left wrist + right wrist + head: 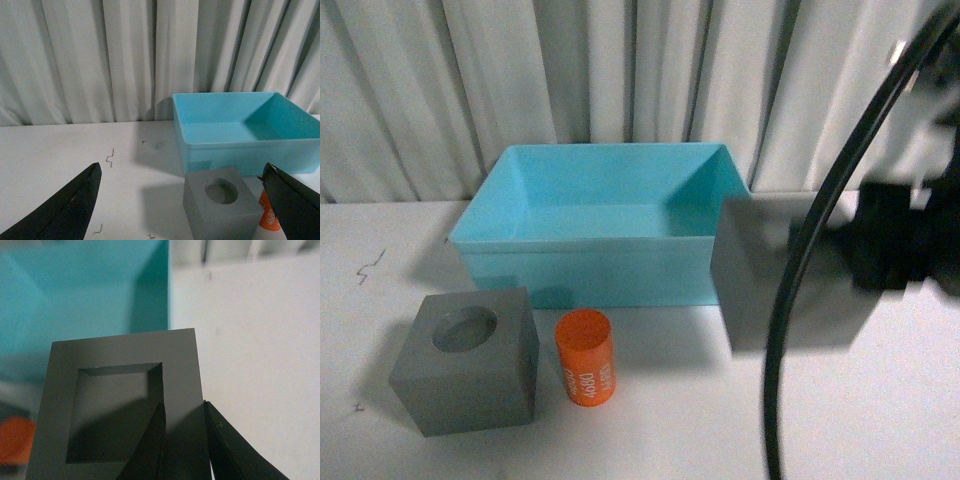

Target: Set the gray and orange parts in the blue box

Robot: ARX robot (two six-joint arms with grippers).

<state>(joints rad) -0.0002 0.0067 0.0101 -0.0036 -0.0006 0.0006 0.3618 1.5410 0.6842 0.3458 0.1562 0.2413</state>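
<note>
1. Large rectangular light turquoise-blue plastic bin point(590, 272) sits at the back of the white counter point(670, 430), in front of a pale pleated curtain point(620, 70); no part lies inside it
2. Matte gray cube with a round recess point(470, 370) rests on the counter in front of the bin's left half, recess facing up, apart from the bin wall
3. Small orange cylinder with white lettering point(585, 358) stands upright just right of that cube, near it but not touching
4. Matte gray cube with a square recess point(120, 390) is outside the bin, beside its right front corner; in the front view it is blurred and looks lifted off the counter
5. Right claw point(183, 407) is clamped on one wall of this cube: one dark finger point(147, 450) inside the recess, the other on the outer face
6. Black cable point(820, 250) crosses in front of the held cube in the front view
7. Left claw point(182, 167) has its jaws spread wide, gripping nothing, and the round-recess cube shows ahead between them
</note>
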